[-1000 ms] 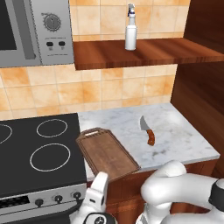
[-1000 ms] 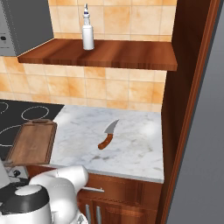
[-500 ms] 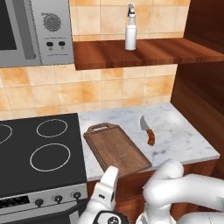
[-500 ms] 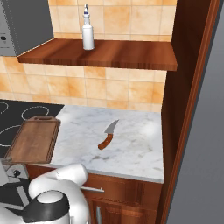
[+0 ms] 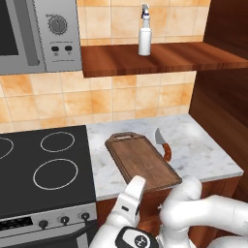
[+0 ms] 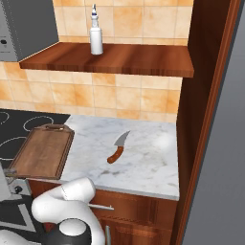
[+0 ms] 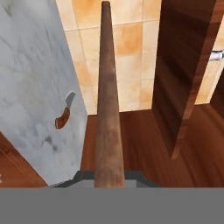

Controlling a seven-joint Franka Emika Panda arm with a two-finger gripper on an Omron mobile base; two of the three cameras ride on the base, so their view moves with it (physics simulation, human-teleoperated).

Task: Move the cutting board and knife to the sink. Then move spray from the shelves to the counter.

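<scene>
The brown cutting board hangs over the counter beside the stove, its near end in my gripper, which is shut on it. The hand view looks along the board edge-on. The small knife lies on the marble just right of the board, apart from it; it also shows in the right base view and the hand view. The white spray stands upright on the wooden shelves, high above the counter. The sink is out of view.
A black stovetop borders the counter on the left, with a microwave above it. A tall dark wooden cabinet closes the counter's right end. Open marble lies to the right of the knife.
The board has shifted to the right, toward the knife, held by my gripper, and the arm has followed. Knife and spray have stayed put.
</scene>
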